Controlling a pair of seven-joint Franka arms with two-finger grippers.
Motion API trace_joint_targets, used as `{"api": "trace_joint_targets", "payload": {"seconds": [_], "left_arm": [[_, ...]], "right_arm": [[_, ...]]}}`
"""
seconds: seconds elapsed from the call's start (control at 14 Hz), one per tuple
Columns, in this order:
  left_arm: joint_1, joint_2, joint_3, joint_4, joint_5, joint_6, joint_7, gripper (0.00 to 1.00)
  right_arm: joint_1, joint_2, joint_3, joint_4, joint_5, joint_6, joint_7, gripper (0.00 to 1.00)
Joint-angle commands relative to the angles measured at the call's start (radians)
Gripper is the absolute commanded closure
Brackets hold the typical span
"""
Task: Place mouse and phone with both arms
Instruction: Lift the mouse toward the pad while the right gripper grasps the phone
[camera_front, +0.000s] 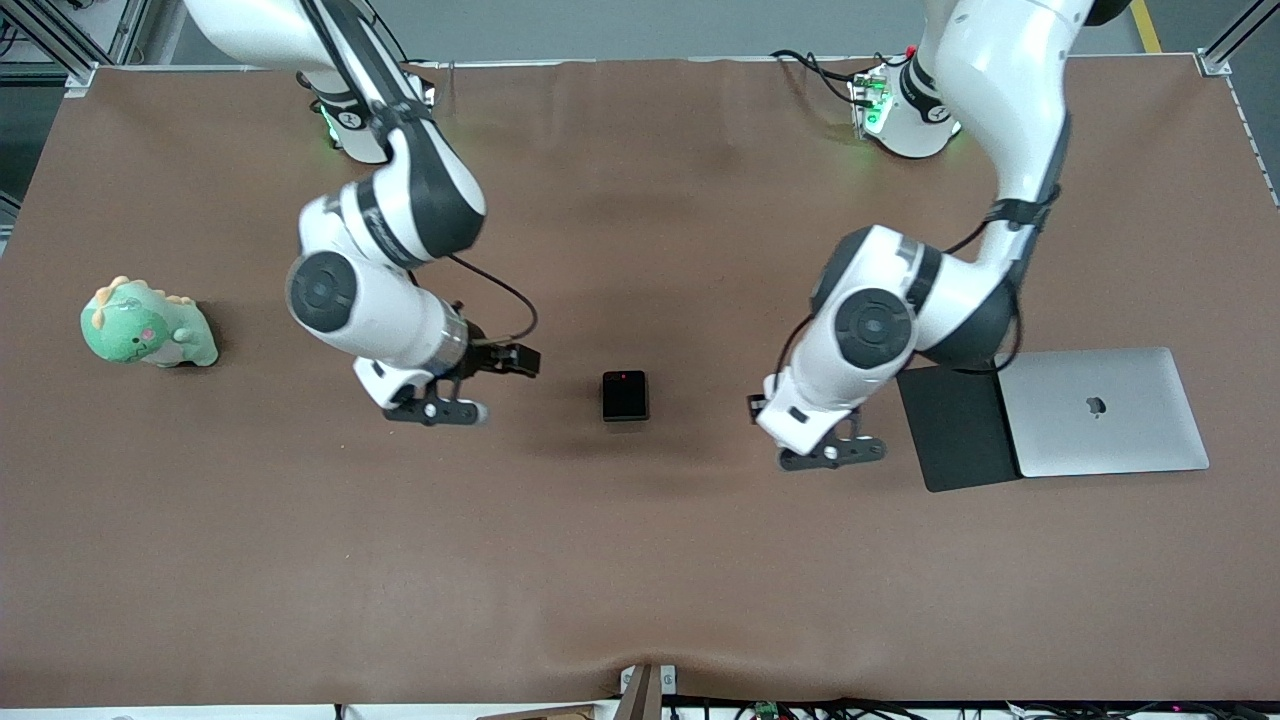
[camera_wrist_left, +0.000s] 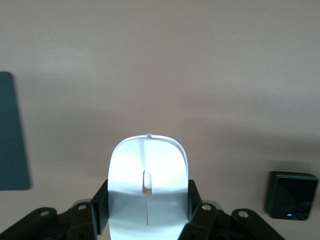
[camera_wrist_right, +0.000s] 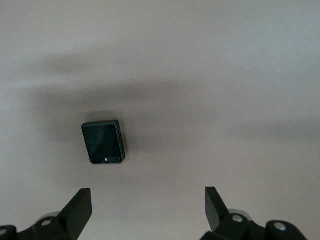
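Observation:
My left gripper (camera_front: 830, 452) is shut on the white mouse (camera_wrist_left: 148, 165) and holds it over bare table between the phone and the dark-grey mouse pad (camera_front: 955, 425). In the left wrist view the left gripper (camera_wrist_left: 148, 205) clamps the mouse's sides. The mouse is hidden under the hand in the front view. The black phone (camera_front: 625, 395) lies flat mid-table, and shows in the left wrist view (camera_wrist_left: 292, 195) and the right wrist view (camera_wrist_right: 103, 141). My right gripper (camera_front: 435, 410) is open and empty over the table, beside the phone toward the right arm's end; its jaws (camera_wrist_right: 147, 200) stand wide apart.
A closed silver laptop (camera_front: 1100, 410) lies beside the mouse pad at the left arm's end. The pad's edge shows in the left wrist view (camera_wrist_left: 11, 132). A green plush dinosaur (camera_front: 148, 325) sits at the right arm's end. Brown cloth covers the table (camera_front: 640, 580).

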Motion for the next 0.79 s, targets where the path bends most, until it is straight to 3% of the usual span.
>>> {"api": "trace_joint_targets", "payload": {"seconds": [0.0, 0.21, 0.43, 0.71], "left_arm": [[0.05, -0.044, -0.009, -0.035, 0.024, -0.03, 0.054, 0.77], [0.115, -0.071, -0.007, -0.06, 0.024, -0.031, 0.136, 0.77], [0.185, -0.099, -0.007, -0.093, 0.026, -0.028, 0.225, 0.77], [0.274, -0.124, -0.007, -0.124, 0.026, -0.019, 0.353, 0.77]], "right_arm": [[0.079, 0.234, -0.016, 0.268, -0.045, -0.016, 0.062, 0.0], [0.119, 0.345, -0.009, 0.345, -0.138, 0.061, 0.172, 0.0], [0.162, 0.437, -0.014, 0.365, -0.148, 0.202, 0.174, 0.0], [0.188, 0.479, -0.014, 0.384, -0.155, 0.218, 0.191, 0.0]]}}
